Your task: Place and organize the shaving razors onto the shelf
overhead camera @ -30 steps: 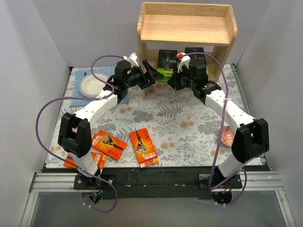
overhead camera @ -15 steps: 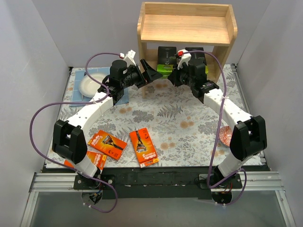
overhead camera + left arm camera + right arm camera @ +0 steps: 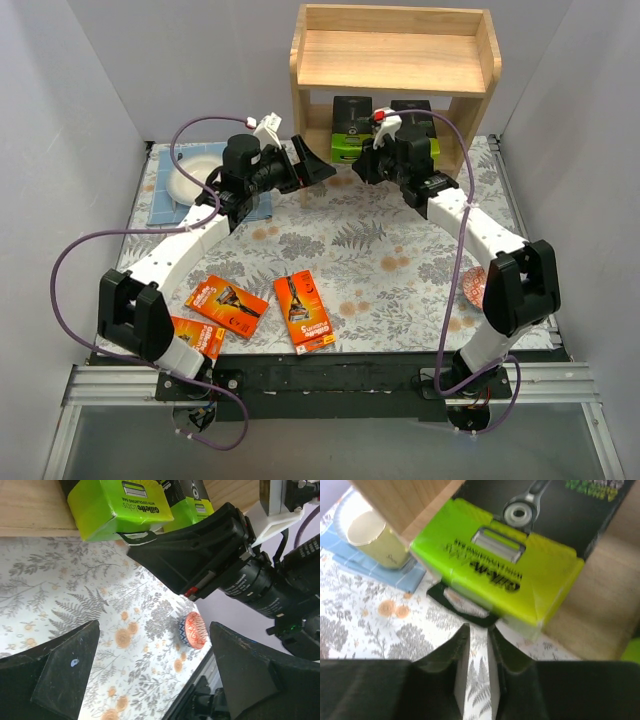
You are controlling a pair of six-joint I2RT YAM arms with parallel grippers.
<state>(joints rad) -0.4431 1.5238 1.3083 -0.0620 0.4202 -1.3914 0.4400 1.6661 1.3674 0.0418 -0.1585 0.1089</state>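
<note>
The floral counter [image 3: 380, 260] was seen with the wooden shelf [image 3: 395, 60] stood at its far edge, top tier bare. Both green-and-black packs [image 3: 351, 130] were already parked on the lower tier, side by side. The nearer one [image 3: 505, 575] was tipped slightly, its front corner overhanging the tier's edge.

The left pincer [image 3: 312, 165] was held wide open and empty, just beside the shelf's left post. The right pincer [image 3: 477, 630] was pinched almost fully closed, only a slit showing, with nothing gripped. Its tips were pressed at or just under the overhanging front edge of that pack; contact could not be confirmed.

The step in hand was judged to be squaring up the green pack on the lower tier, not a fresh pick.

Three orange packs [image 3: 304, 312] were left flat on the counter near the left arm's base, well apart from the shelf. Roughly two of five were judged shelved.

Next, the right pincer would be moved away from the pack, then the open left pincer could be sent down to the nearest orange pack [image 3: 227, 305]. A flat pack calls for an edge grip.
</note>
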